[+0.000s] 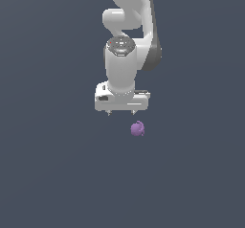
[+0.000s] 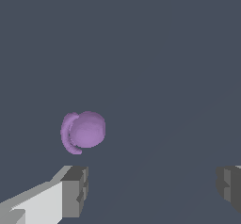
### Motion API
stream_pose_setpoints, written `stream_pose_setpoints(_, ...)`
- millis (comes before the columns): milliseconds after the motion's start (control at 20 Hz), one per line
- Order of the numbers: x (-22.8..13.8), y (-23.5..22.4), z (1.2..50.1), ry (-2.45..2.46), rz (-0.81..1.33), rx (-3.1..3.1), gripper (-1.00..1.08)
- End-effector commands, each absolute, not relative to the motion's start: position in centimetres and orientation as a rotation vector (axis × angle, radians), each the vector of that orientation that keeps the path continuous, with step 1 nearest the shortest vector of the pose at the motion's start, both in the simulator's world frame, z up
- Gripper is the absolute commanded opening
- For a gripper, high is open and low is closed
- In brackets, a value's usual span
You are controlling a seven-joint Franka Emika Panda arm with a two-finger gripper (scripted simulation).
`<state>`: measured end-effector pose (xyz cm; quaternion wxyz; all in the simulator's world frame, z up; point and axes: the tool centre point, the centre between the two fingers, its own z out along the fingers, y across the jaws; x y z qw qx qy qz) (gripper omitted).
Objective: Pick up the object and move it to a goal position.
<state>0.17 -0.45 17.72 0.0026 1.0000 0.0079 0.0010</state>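
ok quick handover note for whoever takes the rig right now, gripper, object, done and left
Gripper: open, empty, fingers spread wide.
Object: purple lump on the floor, just off the fingertips toward the exterior view's right, not between them, untouched.
Done: nothing gripped yet.
Left: line up over the object, descend, close on it, lift, carry to the goal. No goal marker shows in either view.

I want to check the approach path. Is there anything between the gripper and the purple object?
No. In both views only bare grey surface shows between the gripper and the purple object. The gripper is open, and the object is not between its fingers.
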Motion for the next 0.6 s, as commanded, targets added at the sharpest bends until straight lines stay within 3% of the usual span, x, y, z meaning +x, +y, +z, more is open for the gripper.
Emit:
stream_pose_setpoints(0,0.2,-0.5,17.7,0.025,0.003,3.136,1.0)
stream_pose_setpoints(550,-0.6,-1.7,16.9,0.075,-0.055,3.111,1.0)
